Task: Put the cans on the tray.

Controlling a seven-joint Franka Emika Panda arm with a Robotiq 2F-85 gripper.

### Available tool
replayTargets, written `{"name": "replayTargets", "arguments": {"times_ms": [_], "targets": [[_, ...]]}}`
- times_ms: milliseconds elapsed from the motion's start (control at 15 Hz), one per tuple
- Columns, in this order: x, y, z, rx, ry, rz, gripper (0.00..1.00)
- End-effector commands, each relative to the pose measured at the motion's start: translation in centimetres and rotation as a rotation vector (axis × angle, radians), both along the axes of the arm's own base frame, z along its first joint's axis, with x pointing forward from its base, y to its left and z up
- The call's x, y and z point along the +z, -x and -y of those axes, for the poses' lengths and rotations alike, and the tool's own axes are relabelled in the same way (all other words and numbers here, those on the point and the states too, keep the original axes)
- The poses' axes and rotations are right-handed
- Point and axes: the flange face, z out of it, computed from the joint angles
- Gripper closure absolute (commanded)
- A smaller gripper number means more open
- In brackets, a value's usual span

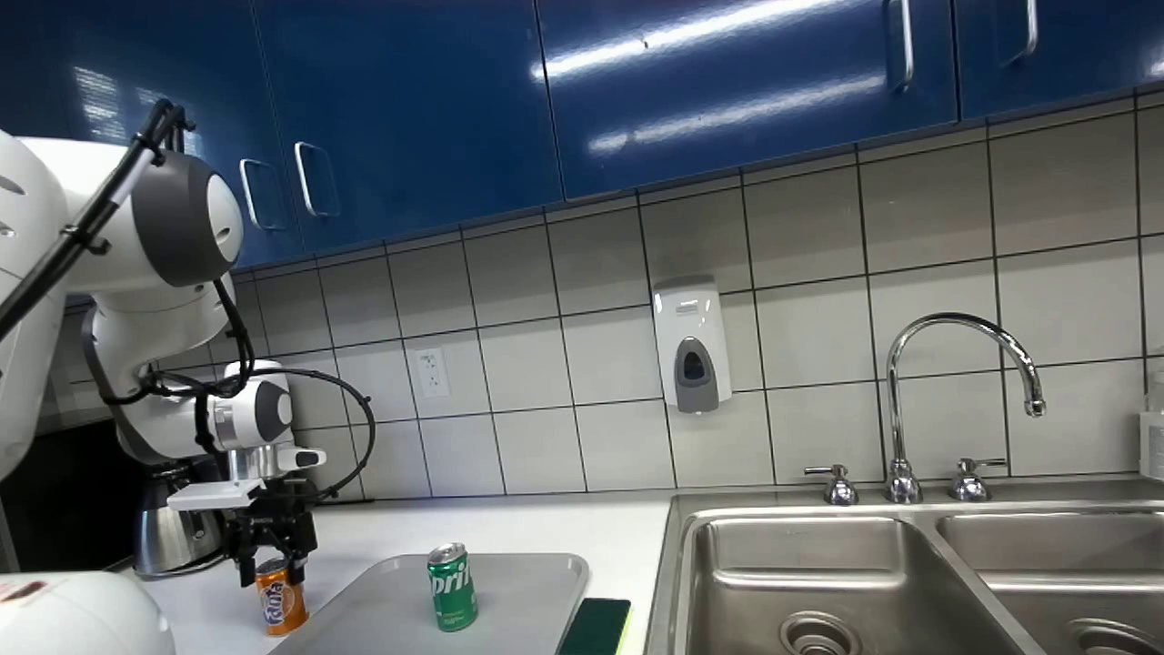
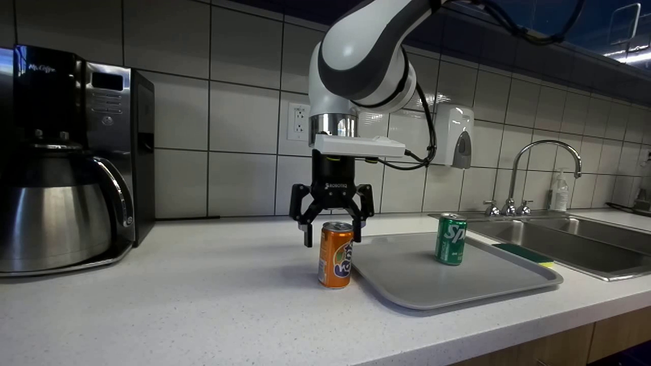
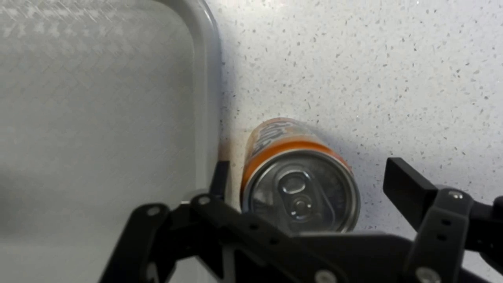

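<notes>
Orange cylindrical metal can (image 2: 333, 262), silver top, "Fanta" label: upright on white speckled surface (image 2: 203, 305), lower centre in an exterior view. Green cylindrical metal can (image 2: 451, 241), pale lettering: upright on light-grey rectangular tray (image 2: 488, 287), lower right. Black hand (image 2: 332, 236): spread, fingers either side of orange can's top.
</notes>
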Motion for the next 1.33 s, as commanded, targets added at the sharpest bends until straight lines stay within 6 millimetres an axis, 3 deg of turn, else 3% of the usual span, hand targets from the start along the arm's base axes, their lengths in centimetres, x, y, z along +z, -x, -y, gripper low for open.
{"name": "replayTargets", "arguments": {"times_ms": [0,200,267,333,467,733,1000,1267], "targets": [[1.1,0.6,0.4,-0.007,0.007,-0.019,0.0],[1.2,0.6,0.4,-0.01,0.006,-0.018,0.0],[1.1,0.7,0.4,-0.01,0.007,-0.018,0.06],[1.1,0.7,0.4,-0.01,0.009,-0.017,0.26],[1.2,0.7,0.4,-0.011,0.01,-0.017,0.32],[1.2,0.7,0.5,-0.012,0.012,-0.018,0.62],[1.7,0.5,0.3,-0.009,0.01,-0.009,0.62],[4.4,0.1,0.0,-0.015,0.015,0.03,0.62]]}}
